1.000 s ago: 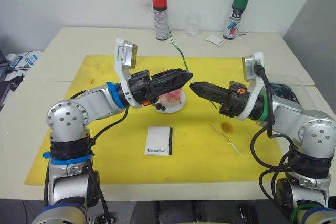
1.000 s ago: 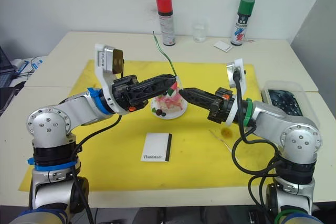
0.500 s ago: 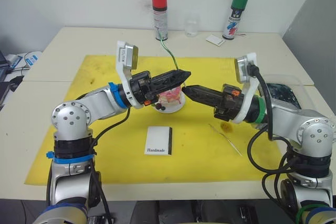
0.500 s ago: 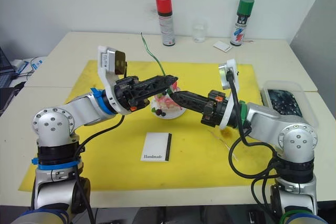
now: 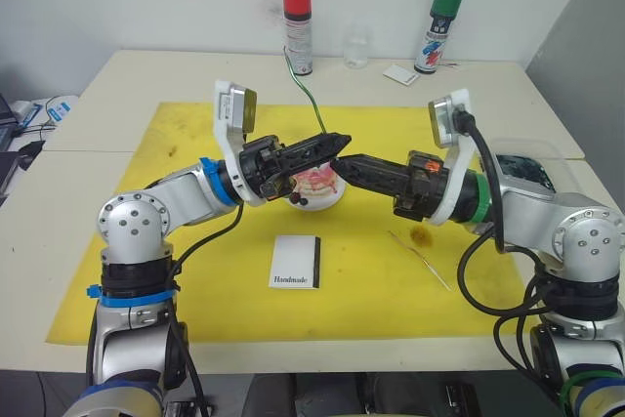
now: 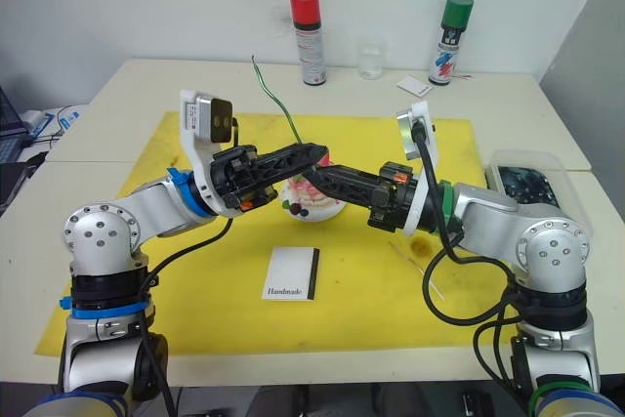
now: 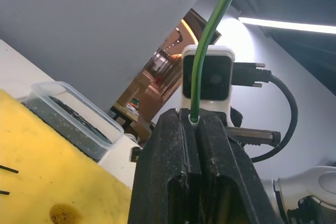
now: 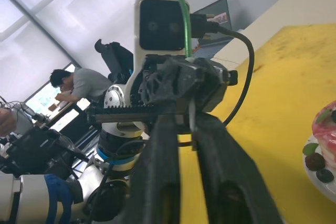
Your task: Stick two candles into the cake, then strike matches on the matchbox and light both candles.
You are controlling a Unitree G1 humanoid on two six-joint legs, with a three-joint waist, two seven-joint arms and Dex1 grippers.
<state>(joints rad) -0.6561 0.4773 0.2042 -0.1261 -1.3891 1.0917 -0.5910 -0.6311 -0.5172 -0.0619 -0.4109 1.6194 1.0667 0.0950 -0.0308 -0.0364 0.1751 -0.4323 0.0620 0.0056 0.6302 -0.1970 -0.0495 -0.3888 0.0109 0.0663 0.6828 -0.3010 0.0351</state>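
Green and wire-thin, the candle looked whippy; the left end effector clenched its base, the right end effector apparently parted around it.

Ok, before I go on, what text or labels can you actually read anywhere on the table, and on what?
"Handmade": black script on the matchbox.
Red-capped spray can: label print too small to read.
Green-capped spray can: label print too small to read.
Small white card: no readable text.
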